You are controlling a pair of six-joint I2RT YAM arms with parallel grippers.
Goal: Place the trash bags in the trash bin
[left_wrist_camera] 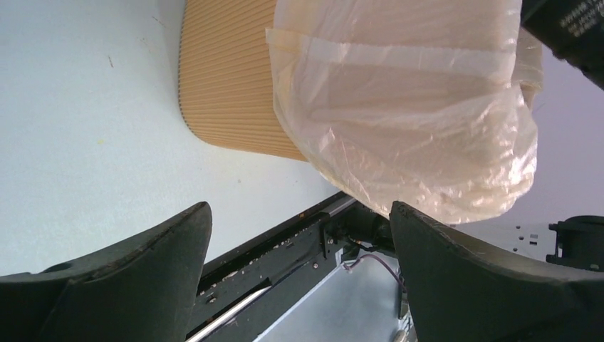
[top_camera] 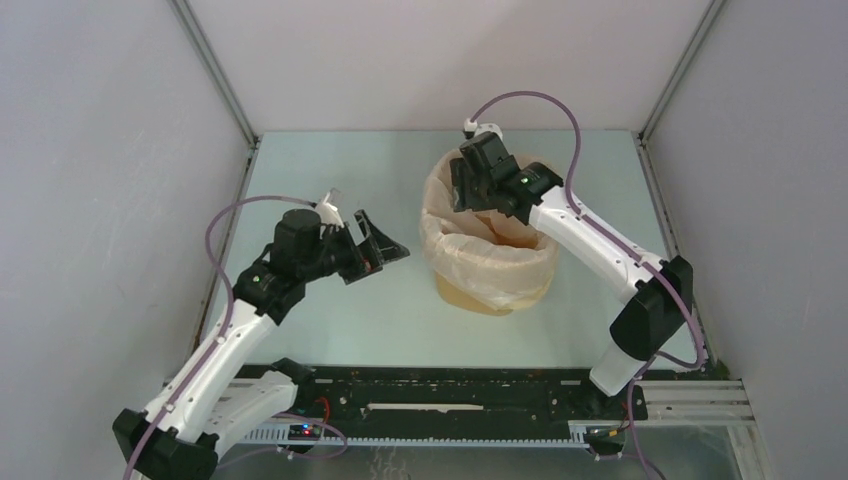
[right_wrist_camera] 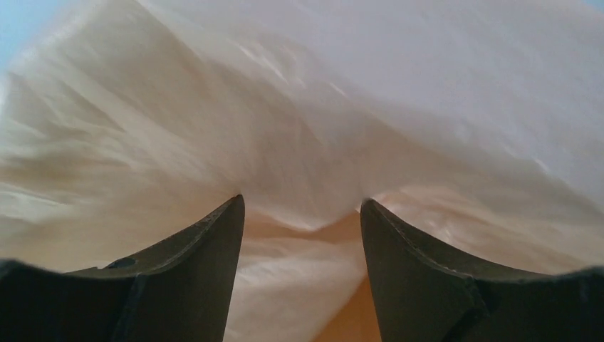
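Observation:
The yellow-orange trash bin (top_camera: 462, 296) stands at the table's middle right. The cream translucent trash bag (top_camera: 490, 262) lines it and is folded out over the rim. My right gripper (top_camera: 468, 192) reaches down at the bin's far rim. In the right wrist view it (right_wrist_camera: 302, 201) is open, with bag film (right_wrist_camera: 285, 107) lying just past the fingertips and orange bin wall (right_wrist_camera: 356, 313) below. My left gripper (top_camera: 385, 250) is open and empty, a little left of the bin. In the left wrist view it (left_wrist_camera: 299, 206) faces the bin's ribbed side (left_wrist_camera: 228, 85) and the bag's overhang (left_wrist_camera: 413, 121).
Grey enclosure walls stand on the left, the right and at the back. The black base rail (top_camera: 440, 385) runs along the near edge. My right arm's link (left_wrist_camera: 570, 28) shows at the left wrist view's top right.

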